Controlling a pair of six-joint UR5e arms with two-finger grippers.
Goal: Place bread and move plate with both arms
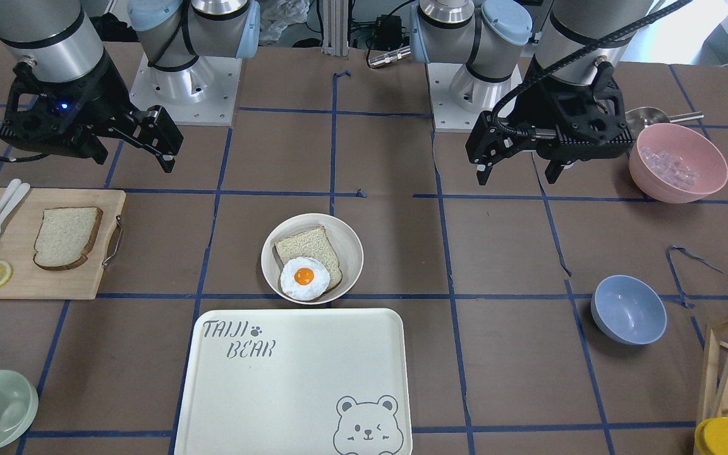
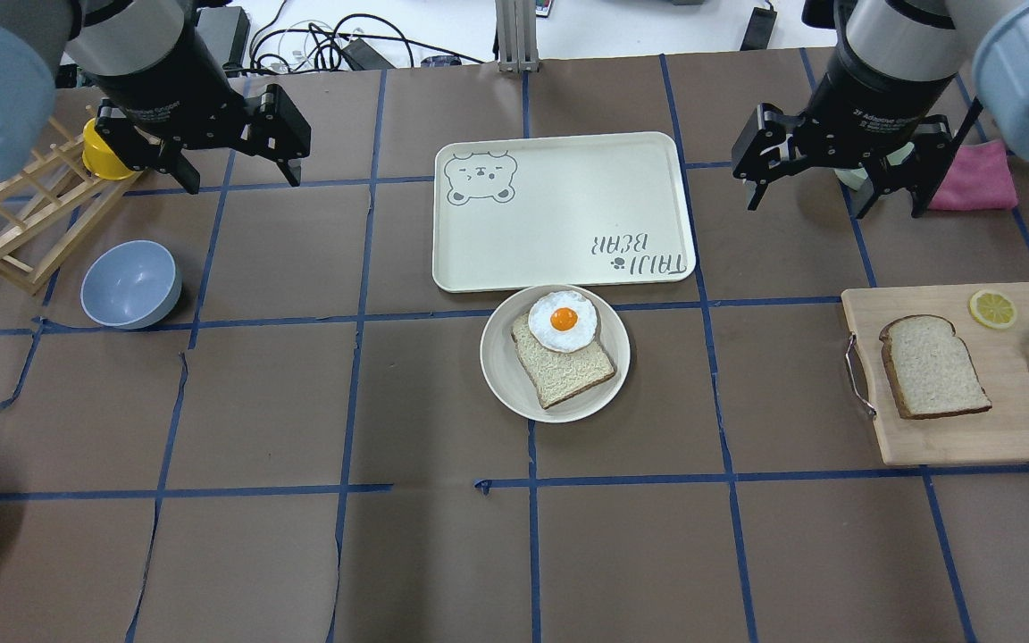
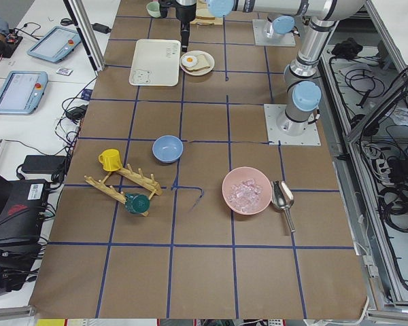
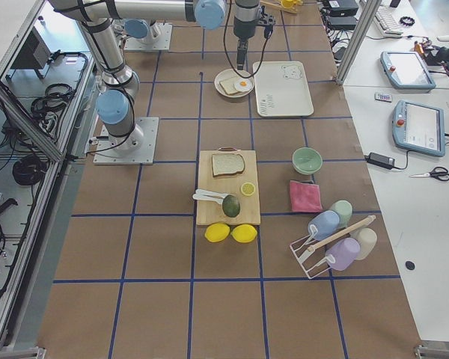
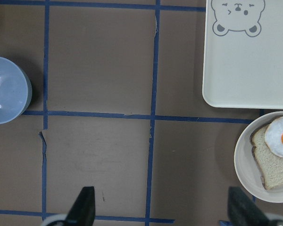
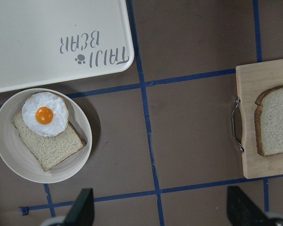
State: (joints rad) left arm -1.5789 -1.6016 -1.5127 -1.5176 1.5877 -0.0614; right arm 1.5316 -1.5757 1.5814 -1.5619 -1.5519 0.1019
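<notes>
Right pincer and left pincer, both spread and empty, flank the plate; the bread lies flat on a cutting board outboard of the right pincer, likely light, soft, tearable, best pinched gently across one crust edge.

cream plate, brown-crusted bread, perhaps speckled

Bare table btwn plate & board; tray just beside plate
</notes>
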